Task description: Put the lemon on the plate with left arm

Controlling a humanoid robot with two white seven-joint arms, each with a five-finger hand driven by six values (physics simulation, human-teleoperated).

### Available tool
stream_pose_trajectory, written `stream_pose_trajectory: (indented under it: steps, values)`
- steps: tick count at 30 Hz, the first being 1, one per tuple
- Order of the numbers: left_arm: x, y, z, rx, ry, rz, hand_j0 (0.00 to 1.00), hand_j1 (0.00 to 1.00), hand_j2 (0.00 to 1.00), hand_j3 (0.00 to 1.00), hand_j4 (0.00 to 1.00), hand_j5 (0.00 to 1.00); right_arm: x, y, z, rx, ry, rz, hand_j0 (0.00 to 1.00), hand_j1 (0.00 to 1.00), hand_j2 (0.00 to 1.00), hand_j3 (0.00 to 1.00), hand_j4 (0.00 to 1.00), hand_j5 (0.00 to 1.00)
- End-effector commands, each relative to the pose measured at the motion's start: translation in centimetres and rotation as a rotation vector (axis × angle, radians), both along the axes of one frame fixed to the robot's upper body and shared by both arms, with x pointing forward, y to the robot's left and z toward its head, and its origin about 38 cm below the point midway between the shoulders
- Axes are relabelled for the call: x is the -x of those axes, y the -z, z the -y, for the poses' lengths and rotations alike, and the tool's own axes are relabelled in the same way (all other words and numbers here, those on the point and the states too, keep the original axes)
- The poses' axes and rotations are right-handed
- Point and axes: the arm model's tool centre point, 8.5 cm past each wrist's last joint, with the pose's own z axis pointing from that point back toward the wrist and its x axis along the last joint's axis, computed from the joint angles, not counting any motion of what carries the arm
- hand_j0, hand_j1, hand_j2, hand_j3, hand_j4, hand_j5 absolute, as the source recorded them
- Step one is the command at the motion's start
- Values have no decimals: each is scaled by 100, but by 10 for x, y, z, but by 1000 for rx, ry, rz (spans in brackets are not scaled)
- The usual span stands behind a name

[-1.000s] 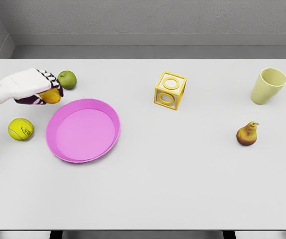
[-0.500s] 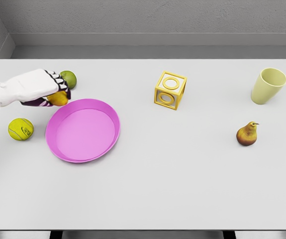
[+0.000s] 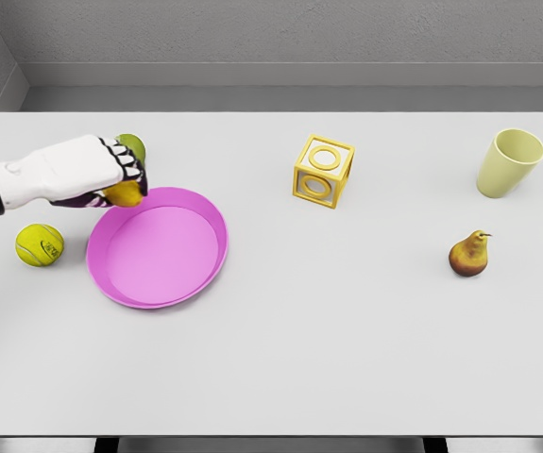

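My left hand (image 3: 110,179) reaches in from the left edge, its fingers curled over the yellow lemon (image 3: 125,195), of which only the lower part shows beneath them. Hand and lemon hover at the upper left rim of the pink plate (image 3: 158,246), which lies flat on the white table. The right arm is out of sight.
A green apple (image 3: 134,144) peeks out just behind the hand. A tennis ball (image 3: 40,244) lies left of the plate. A yellow hollow cube (image 3: 323,171) stands mid-table, a pale green cup (image 3: 509,161) at far right, a pear (image 3: 468,254) below it.
The left hand has carried the lemon rightward and slightly down, from beside the apple to the plate's upper left rim, now covering most of the apple.
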Motion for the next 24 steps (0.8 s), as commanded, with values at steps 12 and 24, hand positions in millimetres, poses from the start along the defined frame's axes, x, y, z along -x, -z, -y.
stream_pose_trajectory:
  steps: [12,24]
  values:
    - [12,-3,18,14,58,11,54,54,54,54,54,54,0,0,0,0,0,-1,100,100,100,100,100,100]
    - [20,-1,30,27,95,11,62,62,62,62,62,62,0,0,0,0,0,-1,100,100,100,100,100,100]
